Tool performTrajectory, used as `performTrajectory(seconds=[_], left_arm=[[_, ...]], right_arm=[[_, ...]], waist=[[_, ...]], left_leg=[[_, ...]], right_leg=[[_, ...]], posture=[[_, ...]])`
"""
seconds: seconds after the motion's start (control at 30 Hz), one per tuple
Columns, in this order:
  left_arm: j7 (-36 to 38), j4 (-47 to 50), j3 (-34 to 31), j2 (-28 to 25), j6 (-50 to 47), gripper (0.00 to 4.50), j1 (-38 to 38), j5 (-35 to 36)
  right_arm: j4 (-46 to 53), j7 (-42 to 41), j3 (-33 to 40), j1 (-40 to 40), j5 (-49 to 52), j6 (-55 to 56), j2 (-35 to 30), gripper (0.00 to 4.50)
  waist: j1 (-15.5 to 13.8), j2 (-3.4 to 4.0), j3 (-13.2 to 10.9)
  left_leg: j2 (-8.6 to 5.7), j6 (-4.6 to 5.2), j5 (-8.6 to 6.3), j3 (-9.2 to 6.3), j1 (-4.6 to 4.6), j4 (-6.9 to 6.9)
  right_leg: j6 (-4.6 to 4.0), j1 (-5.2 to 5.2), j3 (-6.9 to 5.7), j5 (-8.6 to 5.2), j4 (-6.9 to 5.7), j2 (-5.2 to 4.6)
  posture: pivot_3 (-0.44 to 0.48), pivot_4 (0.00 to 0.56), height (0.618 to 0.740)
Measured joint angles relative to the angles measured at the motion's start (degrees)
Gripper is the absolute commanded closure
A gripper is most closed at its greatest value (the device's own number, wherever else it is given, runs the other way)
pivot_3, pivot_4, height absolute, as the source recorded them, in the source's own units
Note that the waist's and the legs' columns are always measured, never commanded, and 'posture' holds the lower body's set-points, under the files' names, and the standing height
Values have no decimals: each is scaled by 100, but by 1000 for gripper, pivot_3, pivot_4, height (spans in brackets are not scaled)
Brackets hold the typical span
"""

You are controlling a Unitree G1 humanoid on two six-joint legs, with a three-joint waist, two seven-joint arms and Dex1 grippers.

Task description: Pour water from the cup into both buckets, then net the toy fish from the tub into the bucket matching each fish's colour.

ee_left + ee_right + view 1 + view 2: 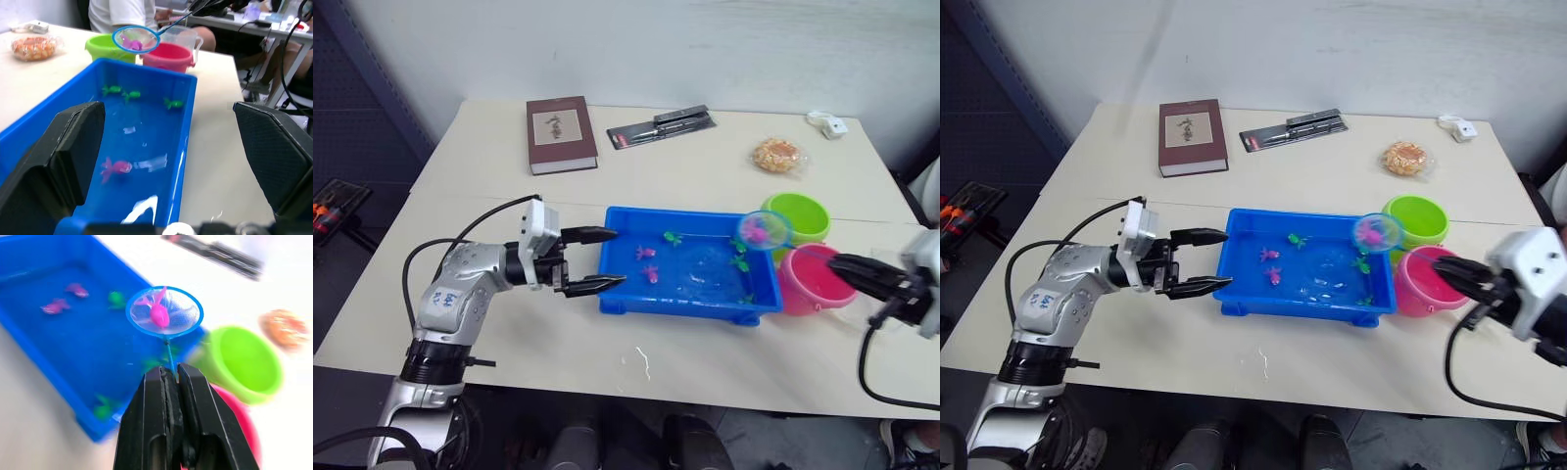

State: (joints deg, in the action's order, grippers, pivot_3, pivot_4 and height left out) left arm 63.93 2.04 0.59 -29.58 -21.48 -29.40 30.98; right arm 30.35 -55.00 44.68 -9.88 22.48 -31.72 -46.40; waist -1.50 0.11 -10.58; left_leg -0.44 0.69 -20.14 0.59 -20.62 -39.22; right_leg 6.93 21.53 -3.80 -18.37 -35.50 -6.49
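The right hand (171, 377) pinches the net (165, 312), keeping its pink fish (159, 313) lifted toward the pink bucket (815, 279); the left hand (599, 259) gapes empty, hovering beside the tub (617, 294).

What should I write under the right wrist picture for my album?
Right gripper lifts a pink fish in the net above the blue tub.

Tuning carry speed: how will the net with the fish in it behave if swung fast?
The net probably wobbles: the right tool pinches a very thin stick. The pink fish lies loose in shallow mesh, so a jerk may toss it out. The load looks light.
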Motion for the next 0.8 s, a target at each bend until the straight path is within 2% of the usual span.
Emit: performTrajectory(seconds=[0.17, 0.37, 0.53, 0.6, 0.67, 0.8], left_arm=[[21, -17, 59, 181, -63, 12, -197, 38], [151, -227, 187, 364, -38, 12, -382, 23], [214, -285, 270, 414, -25, 12, -406, 6], [236, -285, 270, 399, -20, 12, -406, 4], [255, -288, 265, 335, -12, 12, -406, -2], [257, -295, 266, 309, -2, 12, -405, -4]], right_arm=[[-479, 245, 345, -504, -548, 1241, 280, 4500], [-1281, 837, 215, -1027, -1745, 3651, 658, 4500], [-1729, 1339, 2, -1216, -2456, 4784, 659, 4500], [-1905, 1705, 2, -1380, -2965, 5406, 648, 4500], [-2052, 2348, 4, -1603, -3955, 6171, 589, 4500], [-2138, 3126, -2, -1710, -4956, 6832, 543, 4500]], waist=[[27, 1, 1], [37, 2, 1], [40, 2, 1], [33, 2, 2], [29, 2, 2], [33, 2, 2]], left_leg=[[1, 0, 0, 18, 15, 7], [2, -1, 0, 31, 25, 12], [4, -2, 1, 34, 28, 12], [4, -2, 0, 33, 28, 13], [3, -3, 0, 35, 27, 14], [3, -3, 0, 39, 29, 13]], right_leg=[[0, -1, 16, 0, -4, 3], [0, -1, 28, 0, -4, 6], [0, -1, 33, 0, -3, 7], [0, 0, 34, 0, -2, 7], [0, 0, 39, 0, 0, 6], [0, 1, 47, 0, 8, 7]], posture=[[0, 150, 738], [0, 150, 738], [0, 150, 738], [0, 150, 738], [0, 150, 738], [0, 150, 738]])
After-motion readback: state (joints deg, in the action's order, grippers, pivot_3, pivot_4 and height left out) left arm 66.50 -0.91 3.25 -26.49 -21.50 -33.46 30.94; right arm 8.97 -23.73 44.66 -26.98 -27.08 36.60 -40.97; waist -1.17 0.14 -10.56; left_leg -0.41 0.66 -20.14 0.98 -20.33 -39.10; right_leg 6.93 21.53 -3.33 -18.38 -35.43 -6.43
